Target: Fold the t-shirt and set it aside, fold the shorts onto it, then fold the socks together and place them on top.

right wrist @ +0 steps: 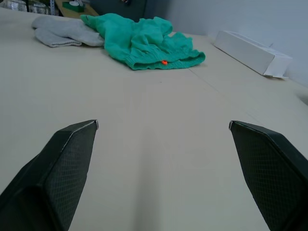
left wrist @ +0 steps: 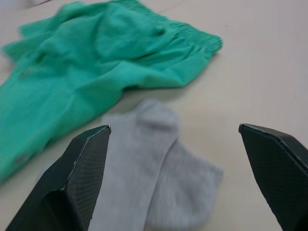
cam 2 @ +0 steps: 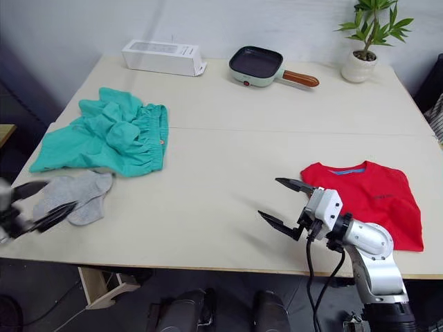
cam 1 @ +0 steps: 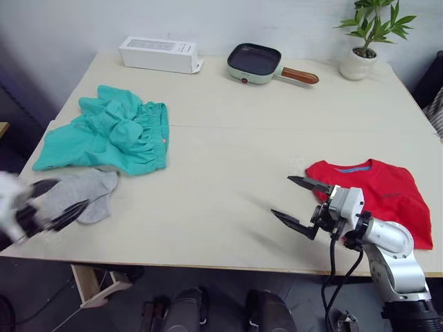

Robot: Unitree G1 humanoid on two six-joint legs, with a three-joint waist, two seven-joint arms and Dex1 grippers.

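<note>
T-shirt: the t-shirt (cam 1: 377,196) lies folded flat near the worktop's (cam 1: 228,145) right front corner, its near edge close to the front edge.
Shorts: the shorts (cam 1: 111,131) lie crumpled and unfolded by the left edge, well apart from the t-shirt.
Socks: the socks (cam 1: 86,194) lie flat just in front of the shorts, touching their hem, near the left front corner.
Left gripper: the left gripper (cam 1: 54,200) hovers at the left front corner with its fingers spread and holding nothing, pointed at the socks.
Right gripper: the right gripper (cam 1: 299,204) hangs over bare worktop just beside the t-shirt's left edge, fingers spread wide and holding nothing.
Order risk: the left fingers aim at the socks while the shorts are not yet folded; taking the socks now would break the stacking order.
Snag risk: where sock meets shorts hem, a low pinch could catch both fabrics and drag the shorts along.
Edge risk: socks and t-shirt both sit near the front edge; a sweeping arm could push either one off.
Reach risk: carrying the shorts across to the t-shirt could undo their fold or ruffle the shirt.
</note>
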